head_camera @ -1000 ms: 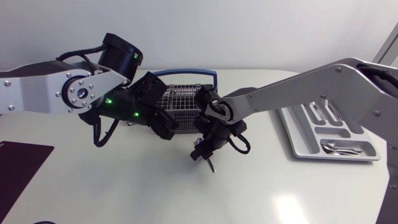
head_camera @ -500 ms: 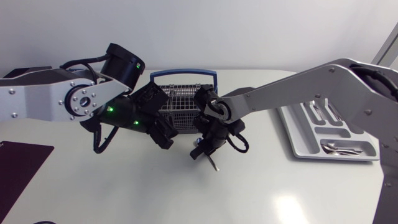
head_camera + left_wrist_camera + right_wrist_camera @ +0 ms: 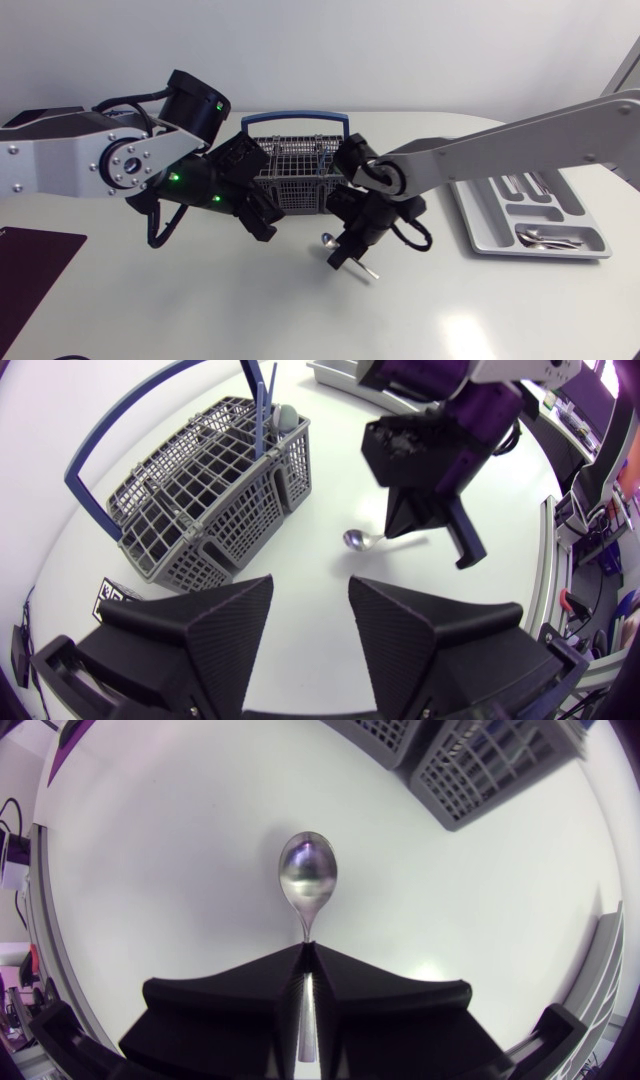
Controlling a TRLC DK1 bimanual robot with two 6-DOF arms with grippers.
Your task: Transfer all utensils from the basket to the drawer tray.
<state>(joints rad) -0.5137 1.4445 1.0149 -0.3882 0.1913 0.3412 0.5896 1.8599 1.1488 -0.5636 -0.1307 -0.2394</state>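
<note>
At frame centre, below the basket (image 3: 296, 192), the right gripper (image 3: 341, 257) clamped a spoon (image 3: 325, 239); the left gripper (image 3: 310, 612) gaped empty.

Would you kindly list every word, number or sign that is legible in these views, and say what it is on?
None can be read.
A black-and-white patterned label by the basket is too small and blurred to read.
No print shows on the spoon or the drawer tray.
</note>
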